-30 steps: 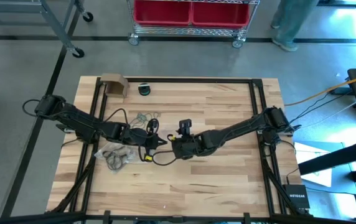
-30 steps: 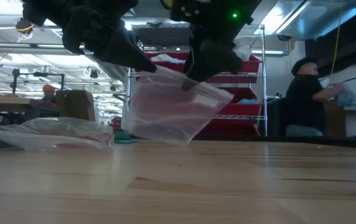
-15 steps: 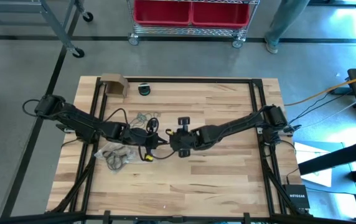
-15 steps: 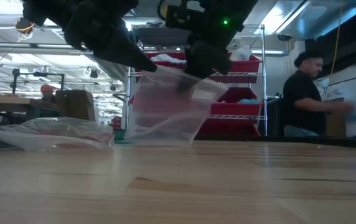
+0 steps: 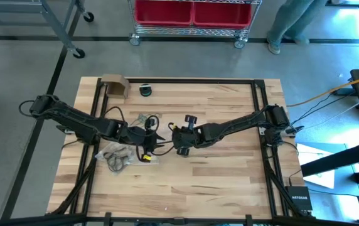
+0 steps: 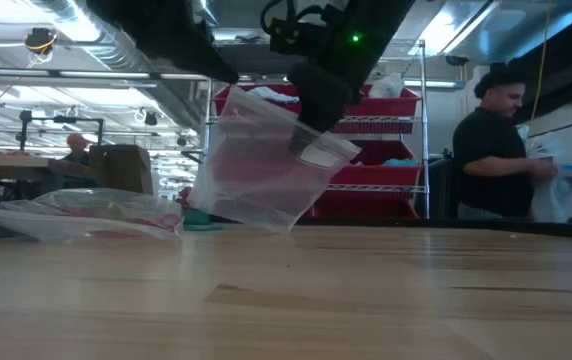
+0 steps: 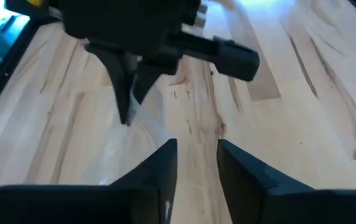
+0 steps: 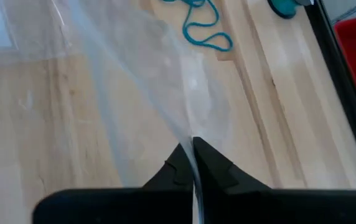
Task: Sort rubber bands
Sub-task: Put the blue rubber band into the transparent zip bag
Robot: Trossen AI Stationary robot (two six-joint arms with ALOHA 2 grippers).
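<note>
Here the right hand (image 8: 192, 163) sits near the middle of the tabletop (image 5: 230, 169), its two fingers pressed together on the edge of a clear plastic bag (image 6: 261, 165). In the low view that bag hangs tilted from the grip, with its lower corner close to the wood; whether it touches cannot be told. The left hand (image 7: 196, 163) is just to the left of the right one, its fingers (image 7: 159, 168) parted with a narrow gap between them and nothing visible inside that gap. In the left wrist view it points toward the right hand's closed tips and the bag beneath them.

A second clear bag (image 6: 86, 215) lies flat at the left of the tabletop with reddish contents showing through. So two bags can be counted. The rubber bands (image 8: 200, 28) show as a loose teal cluster lying on the wood on the far side of the held bag; a single count of them cannot be made. A small brown box (image 5: 114, 85) and a dark round object (image 5: 145, 90) rest at the far edge of the tabletop. Two people are in the room beyond.
</note>
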